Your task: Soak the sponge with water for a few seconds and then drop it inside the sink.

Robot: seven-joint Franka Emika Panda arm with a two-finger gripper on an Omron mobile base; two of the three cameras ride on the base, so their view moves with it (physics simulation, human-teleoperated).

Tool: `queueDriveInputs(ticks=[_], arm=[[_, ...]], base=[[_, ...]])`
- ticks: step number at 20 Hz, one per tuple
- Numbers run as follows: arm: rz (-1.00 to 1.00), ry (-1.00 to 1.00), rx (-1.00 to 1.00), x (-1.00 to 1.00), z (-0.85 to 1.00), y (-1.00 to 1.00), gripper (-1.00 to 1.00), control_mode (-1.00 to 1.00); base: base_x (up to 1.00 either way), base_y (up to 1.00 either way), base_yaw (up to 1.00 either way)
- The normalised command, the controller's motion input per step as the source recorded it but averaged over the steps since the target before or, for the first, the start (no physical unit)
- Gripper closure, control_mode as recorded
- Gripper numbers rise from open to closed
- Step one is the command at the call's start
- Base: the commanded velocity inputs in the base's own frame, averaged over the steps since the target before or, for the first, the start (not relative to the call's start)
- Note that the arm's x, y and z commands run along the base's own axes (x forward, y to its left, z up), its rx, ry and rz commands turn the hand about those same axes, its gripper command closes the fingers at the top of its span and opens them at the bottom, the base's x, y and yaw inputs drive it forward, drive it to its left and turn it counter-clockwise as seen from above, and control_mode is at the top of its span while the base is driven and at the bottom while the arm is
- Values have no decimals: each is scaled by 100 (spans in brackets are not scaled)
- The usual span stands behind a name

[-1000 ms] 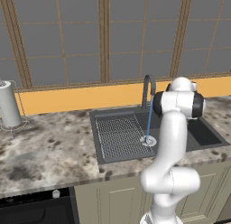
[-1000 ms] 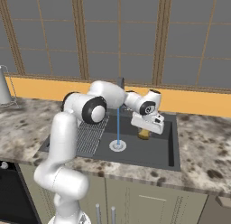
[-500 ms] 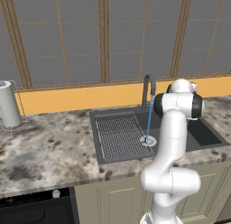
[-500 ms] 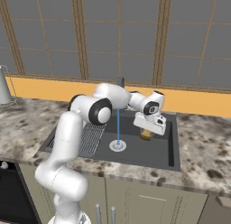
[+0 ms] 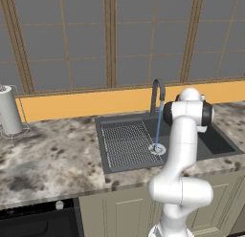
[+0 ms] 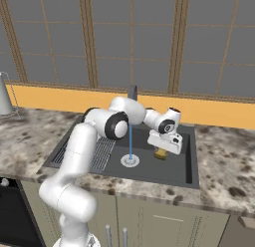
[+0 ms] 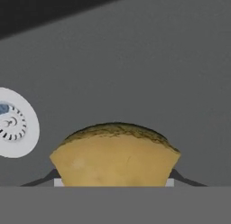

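Right now the gripper [image 6: 160, 152] is clenched on the sponge [image 6: 160, 154], holding it low over the right part of the sink [image 6: 189, 164]. The hand view shows the mustard block [image 7: 115, 155] pinched between the two dark finger tips, bulging upward and outward between them, its long axis running across the jaws. What the next move turns on is how the sponge sits relative to the water [image 6: 130, 143]: the thin blue stream falls from the faucet [image 5: 158, 94] onto the round silver drain [image 6: 130, 161], and the sponge hangs beside that stream, toward the sink's right wall, not under it. In the hand view the drain [image 7: 13, 123] lies off to the left of the sponge, clear of it. So soaking seems to call for a sideways shift toward the drain.
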Motion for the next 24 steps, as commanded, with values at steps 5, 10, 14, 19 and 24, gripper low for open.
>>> queueDriveInputs(ticks=[5, 10, 14, 19, 24], arm=[[0, 0, 0, 12, -37, 0, 100, -100], [0, 0, 0, 1, -34, 0, 100, -100], [0, 0, 0, 0, -18, 0, 100, -100], [0, 0, 0, 0, -23, 0, 100, -100], [0, 0, 0, 0, -30, 0, 100, -100]], base=[[0, 0, 0], [0, 0, 0], [0, 0, 0], [0, 0, 0], [0, 0, 0]])
